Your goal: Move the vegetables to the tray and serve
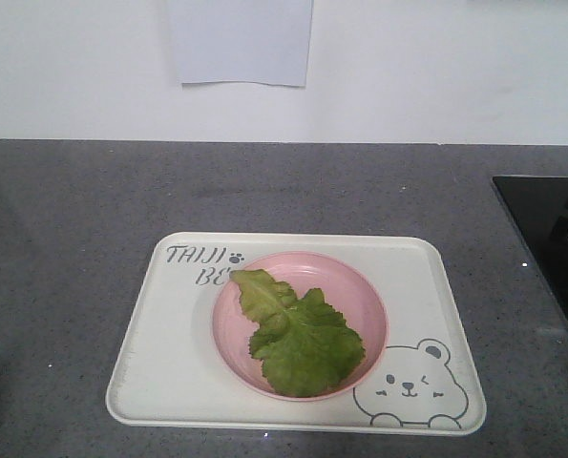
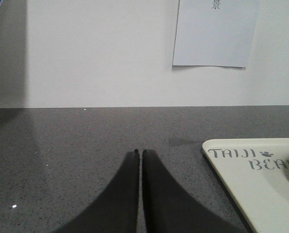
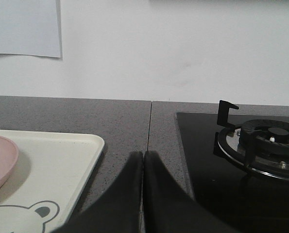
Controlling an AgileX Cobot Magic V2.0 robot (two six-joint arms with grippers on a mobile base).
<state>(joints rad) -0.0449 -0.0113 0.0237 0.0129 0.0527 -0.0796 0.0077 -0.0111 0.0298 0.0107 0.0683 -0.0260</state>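
Leftmost, the left hand (image 2: 140,153) is clenched on nothing, its dark fingers (image 2: 127,189) pressed together low over the grey table (image 2: 76,145). To its right and slightly ahead lies the cream tray (image 1: 169,372), lettered corner nearest that hand. On the tray sits a pink plate (image 1: 365,305), and the lettuce leaf (image 1: 298,334) lies flat in it. Further right, the right hand (image 3: 143,154) is likewise clenched and empty, the tray's bear corner to its left and a black stove burner (image 3: 268,143) to its right.
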